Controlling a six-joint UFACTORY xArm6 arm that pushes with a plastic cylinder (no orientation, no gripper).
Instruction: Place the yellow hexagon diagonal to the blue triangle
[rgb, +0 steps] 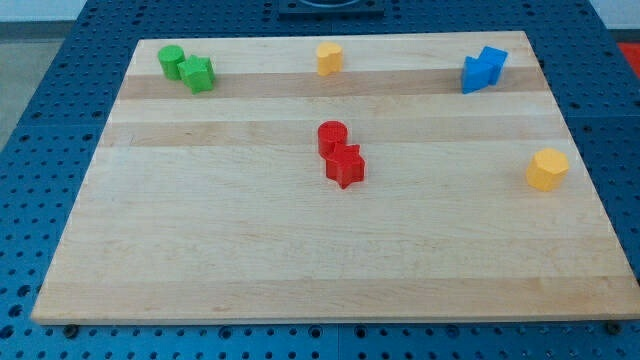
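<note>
The yellow hexagon (546, 169) sits near the board's right edge, about mid-height in the view. The blue triangle (478, 75) lies at the top right, touching a second blue block (493, 58) just above and to the right of it. The hexagon is below and to the right of the blue pair, well apart from it. My tip and the rod do not show in this view.
A second yellow block (329, 58) sits at top centre. A green cylinder (171, 61) and a green star (199, 73) touch at top left. A red cylinder (332, 136) and a red star (345, 166) touch in the middle of the wooden board (200, 250).
</note>
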